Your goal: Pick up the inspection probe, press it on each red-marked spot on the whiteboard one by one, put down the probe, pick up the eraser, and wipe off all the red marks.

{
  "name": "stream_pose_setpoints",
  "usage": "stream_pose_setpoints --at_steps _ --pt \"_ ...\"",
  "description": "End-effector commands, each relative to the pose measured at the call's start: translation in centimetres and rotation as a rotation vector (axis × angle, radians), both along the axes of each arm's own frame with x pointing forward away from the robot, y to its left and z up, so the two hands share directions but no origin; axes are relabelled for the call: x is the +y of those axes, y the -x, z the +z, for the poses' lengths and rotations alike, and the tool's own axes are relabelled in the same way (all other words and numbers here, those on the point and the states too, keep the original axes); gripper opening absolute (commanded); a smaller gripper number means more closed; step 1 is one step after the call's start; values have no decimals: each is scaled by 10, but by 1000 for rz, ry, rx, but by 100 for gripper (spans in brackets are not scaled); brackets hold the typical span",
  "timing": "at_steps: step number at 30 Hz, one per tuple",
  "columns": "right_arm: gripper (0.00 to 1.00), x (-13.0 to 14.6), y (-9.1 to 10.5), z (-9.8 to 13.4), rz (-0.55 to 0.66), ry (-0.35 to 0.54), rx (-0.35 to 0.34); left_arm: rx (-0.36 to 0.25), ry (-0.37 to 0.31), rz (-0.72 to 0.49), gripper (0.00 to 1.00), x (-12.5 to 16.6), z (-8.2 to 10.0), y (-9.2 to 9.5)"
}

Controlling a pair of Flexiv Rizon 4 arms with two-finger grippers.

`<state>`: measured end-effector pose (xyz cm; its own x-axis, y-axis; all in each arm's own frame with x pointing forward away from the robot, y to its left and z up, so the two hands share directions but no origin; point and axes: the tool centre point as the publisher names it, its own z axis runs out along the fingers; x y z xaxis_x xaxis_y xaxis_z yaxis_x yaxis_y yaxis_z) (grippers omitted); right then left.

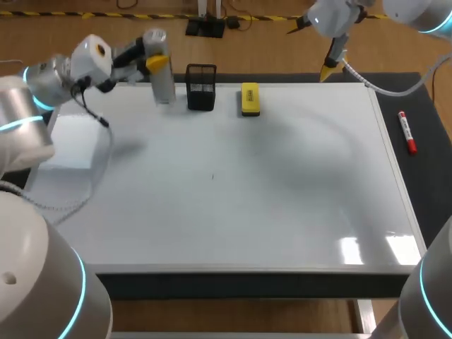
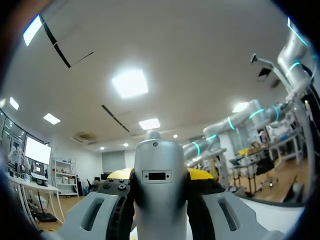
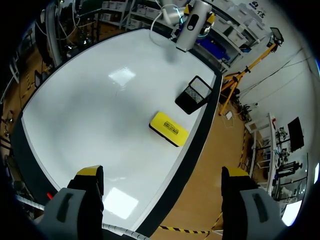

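The silver inspection probe stands roughly upright over the whiteboard's back left part, just left of the black mesh holder. My left gripper is shut on the probe's upper part. In the left wrist view the probe fills the space between the fingers. The yellow eraser lies right of the holder. My right gripper hangs open and empty, high over the board's back right edge. From it I see the eraser, the holder and the probe. No red marks show on the board.
A red marker lies on the dark mat right of the board. One small dark speck sits near the board's middle. The left arm's cable loops over the board's left part.
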<state>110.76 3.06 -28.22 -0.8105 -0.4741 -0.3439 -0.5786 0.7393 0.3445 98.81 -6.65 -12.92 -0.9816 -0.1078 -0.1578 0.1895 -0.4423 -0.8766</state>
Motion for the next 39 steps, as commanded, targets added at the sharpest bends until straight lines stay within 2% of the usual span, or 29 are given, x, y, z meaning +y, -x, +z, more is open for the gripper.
stream_pose_setpoints --at_steps 1,8,16,33,39 --pt "100 0 0 1 1 5 1 -57 1 -135 0 -12 12 -39" --pt "100 0 0 1 1 5 1 -66 10 -232 0 -31 22 -64" --pt "100 0 0 1 1 5 1 -55 6 -292 0 -47 17 -82" --pt "100 0 0 1 1 5 1 -20 2 -284 0 -67 -17 -110" --pt "100 0 0 1 1 5 1 -28 4 -266 0 -70 -28 -118"
